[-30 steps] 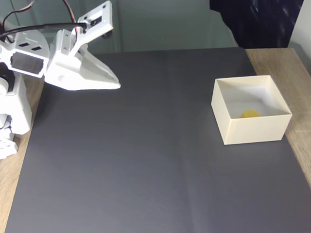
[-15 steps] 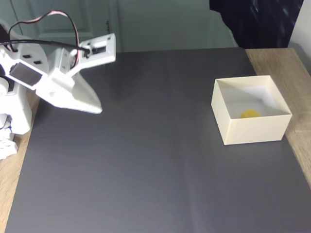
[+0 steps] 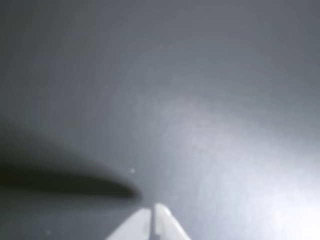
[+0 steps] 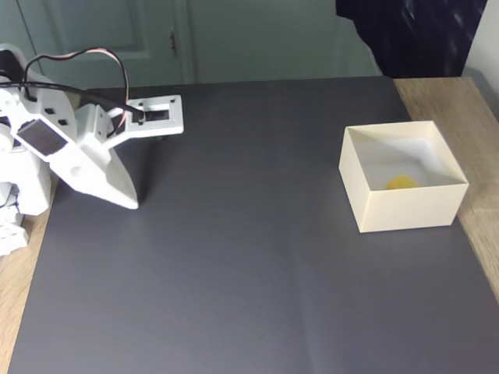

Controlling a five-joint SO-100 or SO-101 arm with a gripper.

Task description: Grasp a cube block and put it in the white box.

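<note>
— Wrist view has the gripper (image 3: 151,214) with fingertips pressed together, nothing between them, just above the dark mat (image 3: 200,100).
— And the cube (image 4: 402,182)?
— Fixed view shows it lying inside the box (image 4: 405,210), well apart from the gripper (image 4: 131,202).
— So what's the risk?
— Little, I'd judge. The tips sit low; dipping further could scrape the mat. A sweep toward the box could nudge it.

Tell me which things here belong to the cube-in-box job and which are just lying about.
Part of the job:
- yellow cube block, already inside the box
- white box
- gripper, shut, at the mat's left side

Just there:
- dark mat
- wooden table
- dark cloth behind the table
</note>
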